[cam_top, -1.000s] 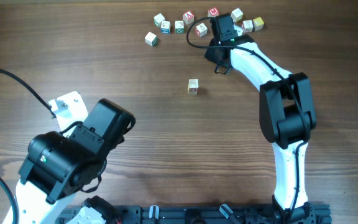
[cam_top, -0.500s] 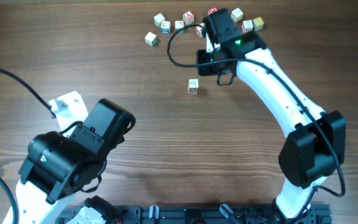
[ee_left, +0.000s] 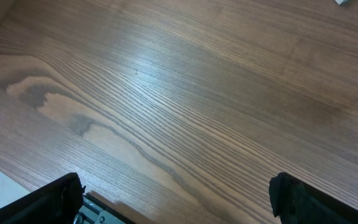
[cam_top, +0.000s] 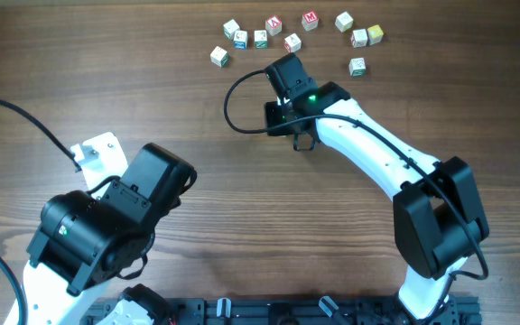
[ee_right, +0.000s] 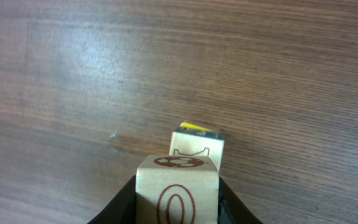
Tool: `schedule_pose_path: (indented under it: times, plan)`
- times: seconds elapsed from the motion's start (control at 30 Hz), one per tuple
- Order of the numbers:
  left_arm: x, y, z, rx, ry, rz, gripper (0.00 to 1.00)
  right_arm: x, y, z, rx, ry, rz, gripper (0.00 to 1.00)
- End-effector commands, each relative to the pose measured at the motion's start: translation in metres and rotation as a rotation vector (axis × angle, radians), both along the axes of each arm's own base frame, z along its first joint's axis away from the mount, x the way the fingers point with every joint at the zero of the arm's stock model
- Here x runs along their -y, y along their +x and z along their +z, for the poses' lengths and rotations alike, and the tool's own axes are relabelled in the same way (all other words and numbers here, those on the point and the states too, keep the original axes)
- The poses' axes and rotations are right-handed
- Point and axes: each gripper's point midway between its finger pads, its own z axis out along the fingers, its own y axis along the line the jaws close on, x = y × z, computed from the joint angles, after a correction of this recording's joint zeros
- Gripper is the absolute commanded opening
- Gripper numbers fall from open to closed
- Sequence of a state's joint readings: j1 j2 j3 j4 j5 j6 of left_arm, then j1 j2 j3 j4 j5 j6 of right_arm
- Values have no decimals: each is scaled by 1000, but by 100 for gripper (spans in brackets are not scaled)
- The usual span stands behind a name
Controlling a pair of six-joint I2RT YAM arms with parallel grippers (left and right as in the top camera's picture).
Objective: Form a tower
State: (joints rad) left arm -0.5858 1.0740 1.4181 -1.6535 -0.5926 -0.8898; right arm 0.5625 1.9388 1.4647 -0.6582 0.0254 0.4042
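Right now your right gripper (ee_right: 178, 208) is clenched on a pale cube (ee_right: 178, 186) marked O. The tower (ee_right: 196, 148), pale on top, stands just beyond that cube, toward 12 o'clock in the wrist view. Your left gripper (ee_left: 179, 205) hangs spread wide above the tabletop (ee_left: 166, 93). Loose cubes (cam_top: 273, 24) lie at 12 o'clock overhead.

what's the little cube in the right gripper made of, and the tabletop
The pale cream cube with a brown O, shut in the right gripper: probably unpainted light wood, matte, with brown line markings printed or burnt in. The brown table: wood or wood-look laminate, going by long grain streaks; a soft glare suggests a smooth sealed finish.
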Motion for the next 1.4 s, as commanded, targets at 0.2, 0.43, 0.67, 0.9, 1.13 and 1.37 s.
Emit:
schedule_pose_path:
  times: [0.2, 0.43, 0.67, 0.9, 1.13, 1.37]
  plan:
    - [-2, -1, 0, 9, -11, 19, 100, 5, 4, -4, 11, -22, -53, 30]
    - [-2, -1, 0, 9, -12, 19, 100, 5, 4, -18, -12, -38, -53, 34]
    - [-2, -1, 0, 9, -11, 19, 100, 4, 6, -20, -7, -35, -53, 37]
    - [-2, -1, 0, 9, -11, 19, 100, 2, 10, -16, 6, -25, -53, 86]
    - [-2, -1, 0, 9, -11, 19, 100, 2, -5, -25, -73, -31, -27, 99]
    - [-2, -1, 0, 9, -12, 19, 100, 4, -9, -59, -134, -70, -27, 94]
